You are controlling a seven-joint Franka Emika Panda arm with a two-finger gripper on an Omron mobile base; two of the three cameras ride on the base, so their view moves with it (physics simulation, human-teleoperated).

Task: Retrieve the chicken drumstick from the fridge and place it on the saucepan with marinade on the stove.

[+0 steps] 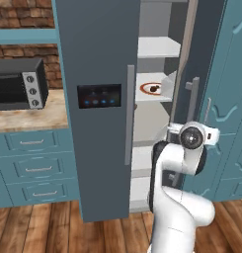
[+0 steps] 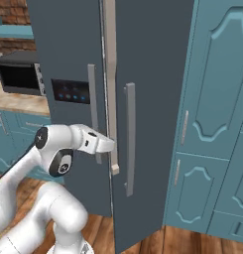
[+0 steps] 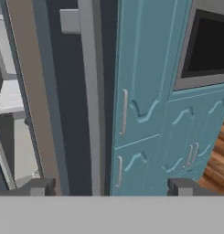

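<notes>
Up on fridge (image 1: pixel 100 59) shelf, chicken drumstick (image 1: pixel 153 89), well above hand (image 3: pixel 111 186).

My arm (image 1: pixel 178 197), smooth glossy white with rounded, bulging segments and dark grey joint rings, one capped by a shiny black disc; my hand (image 3: pixel 111 187) ends in two small, blocky dark grey fingertips (image 3: pixel 39 186).

One fridge (image 1: pixel 100 99) with two doors and two long handles, one drumstick (image 1: pixel 153 89) on one red-rimmed plate (image 1: pixel 144 89), one microwave (image 1: pixel 19 84) on one counter (image 1: pixel 28 117), three drawers (image 1: pixel 33 168) below, one gripper (image 3: pixel 111 186) with two fingertips (image 3: pixel 38 186), one white arm (image 1: pixel 179 197)
</notes>
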